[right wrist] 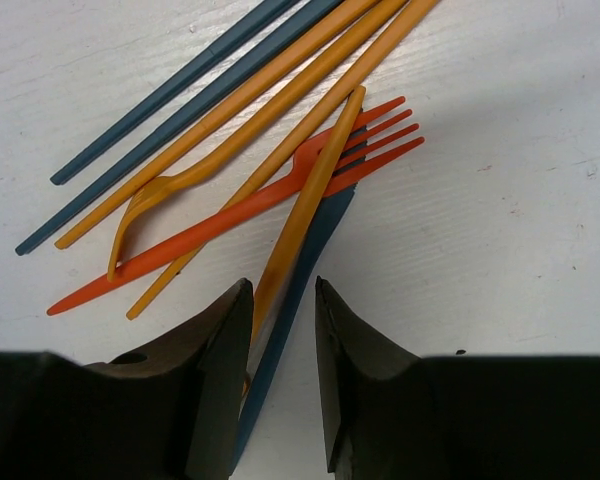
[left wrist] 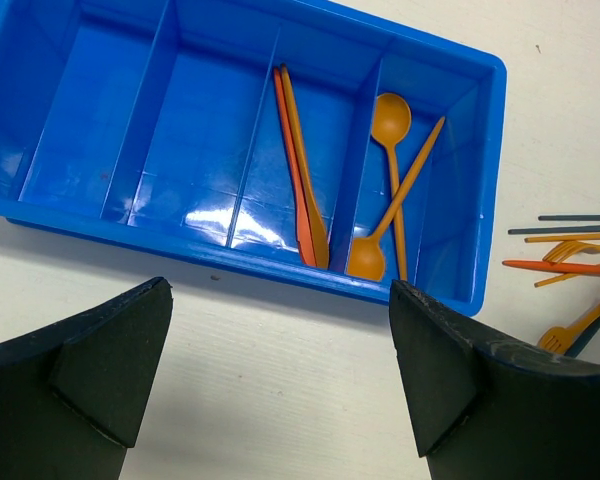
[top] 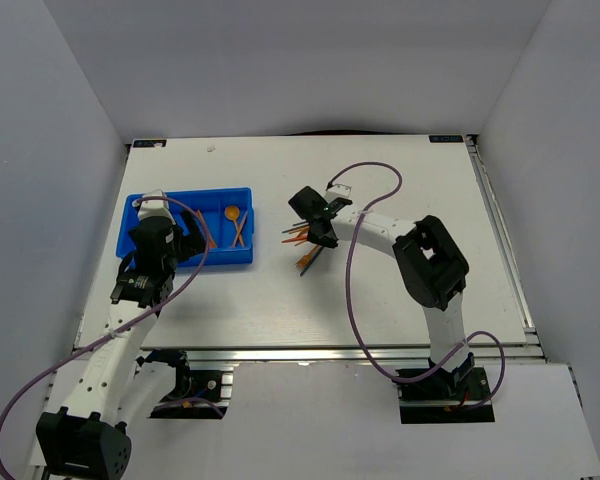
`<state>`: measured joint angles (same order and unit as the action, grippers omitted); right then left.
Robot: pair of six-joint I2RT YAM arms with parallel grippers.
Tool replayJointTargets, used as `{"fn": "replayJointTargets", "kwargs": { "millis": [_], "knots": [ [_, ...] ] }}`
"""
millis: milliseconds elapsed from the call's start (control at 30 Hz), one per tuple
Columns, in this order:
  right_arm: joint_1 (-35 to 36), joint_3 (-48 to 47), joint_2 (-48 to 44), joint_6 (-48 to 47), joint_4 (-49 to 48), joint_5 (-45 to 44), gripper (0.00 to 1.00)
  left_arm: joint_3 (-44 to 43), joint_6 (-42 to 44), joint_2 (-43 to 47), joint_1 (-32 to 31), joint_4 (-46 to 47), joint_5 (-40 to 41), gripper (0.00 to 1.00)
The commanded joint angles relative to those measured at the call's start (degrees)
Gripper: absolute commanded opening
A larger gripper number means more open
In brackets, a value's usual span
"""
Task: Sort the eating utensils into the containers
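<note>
White table (top: 380, 300) carries the blue tray (left wrist: 490, 180), nine o'clock from the loose utensils (top: 302, 240). Left gripper (left wrist: 280, 335) hangs spread wide at the tray's edge. Right gripper (right wrist: 283, 330) straddles an orange utensil (right wrist: 320, 170) and a dark blue one (right wrist: 315, 235); whether it pinches them I cannot tell. Picking step, probably: next, lift one only.

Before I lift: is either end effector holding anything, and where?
Left end effector: open, empty. Right end effector straddles an orange utensil and a dark blue utensil along their shafts; actual grip cannot be told.
</note>
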<state>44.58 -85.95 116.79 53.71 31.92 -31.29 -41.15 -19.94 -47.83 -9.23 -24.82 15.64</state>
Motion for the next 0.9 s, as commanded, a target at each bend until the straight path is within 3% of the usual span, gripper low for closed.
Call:
{"fn": "replayJointTargets", "kwargs": {
  "millis": [0, 167, 867],
  "knots": [
    [-0.4, 0.0, -1.6, 1.8, 0.2, -0.8, 0.37, -0.9, 0.5, 0.5, -0.3, 0.9, -0.8, 0.98],
    [-0.5, 4.4, -4.7, 1.4, -2.8, -1.1, 0.36, -0.8, 0.5, 0.3, -0.3, 0.9, -0.9, 0.98],
    [-0.9, 0.5, 0.7, 1.6, -0.6, 3.3, 0.37, -1.0, 0.5, -0.7, -0.3, 0.3, 0.2, 0.98]
  ]
}}
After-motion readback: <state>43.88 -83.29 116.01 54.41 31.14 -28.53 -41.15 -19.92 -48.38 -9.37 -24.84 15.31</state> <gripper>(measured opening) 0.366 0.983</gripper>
